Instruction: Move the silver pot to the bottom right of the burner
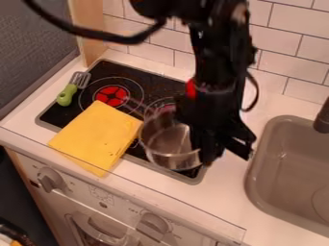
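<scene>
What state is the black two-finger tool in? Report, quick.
Black two-finger tool: at the image-right side of the round silver metal pot; whether open or closed on it cannot be told.

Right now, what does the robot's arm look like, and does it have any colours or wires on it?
The arm is black and chunky, with a little patch of bright red on one side. A thick black cable curves out near the top, and a thinner black one loops at the side. The jaws are black too, with angular edges.
</scene>
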You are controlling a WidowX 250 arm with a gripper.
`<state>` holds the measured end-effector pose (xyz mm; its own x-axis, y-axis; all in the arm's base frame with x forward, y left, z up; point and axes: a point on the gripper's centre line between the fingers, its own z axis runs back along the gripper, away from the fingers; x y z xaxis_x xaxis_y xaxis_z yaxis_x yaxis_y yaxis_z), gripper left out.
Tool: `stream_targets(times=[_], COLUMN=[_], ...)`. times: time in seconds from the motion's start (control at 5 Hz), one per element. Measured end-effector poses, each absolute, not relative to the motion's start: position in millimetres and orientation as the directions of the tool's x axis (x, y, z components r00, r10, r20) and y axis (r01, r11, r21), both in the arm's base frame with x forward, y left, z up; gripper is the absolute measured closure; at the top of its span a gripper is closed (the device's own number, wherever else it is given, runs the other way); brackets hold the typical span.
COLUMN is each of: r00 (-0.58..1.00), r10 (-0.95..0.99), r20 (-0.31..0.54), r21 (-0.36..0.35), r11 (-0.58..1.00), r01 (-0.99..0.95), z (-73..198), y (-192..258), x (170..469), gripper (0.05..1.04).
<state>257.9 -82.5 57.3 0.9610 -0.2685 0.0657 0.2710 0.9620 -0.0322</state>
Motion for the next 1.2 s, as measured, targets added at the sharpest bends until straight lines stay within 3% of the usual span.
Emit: stream_targets(times=[0.2, 0.4, 0.6, 0.8, 1.0, 1.2], r00=[0.97, 0.972, 0.969, 0.962, 0.961, 0.955], r10=[-0.243, -0.233, -0.242, -0.267, -0.272, -0.255], r20=[-0.019, -0.043, -0.058, -0.051, 0.056, 0.151], r21=[-0.022, -0.036, -0.033, -0.031, -0.008, 0.026], r11=[0.97, 0.972, 0.97, 0.963, 0.962, 0.967], r01=[0.242, 0.231, 0.24, 0.266, 0.273, 0.254], z=[31.0, 18.7, 14.6, 16.5, 53.0, 85.8], y=[-79.7, -81.7, -80.9, -82.4, -82.3, -78.1], x=[254.9, 254.0, 252.8, 251.1, 250.0, 249.7], gripper=[1.006, 0.972, 0.776, 0.474, 0.203, 0.069])
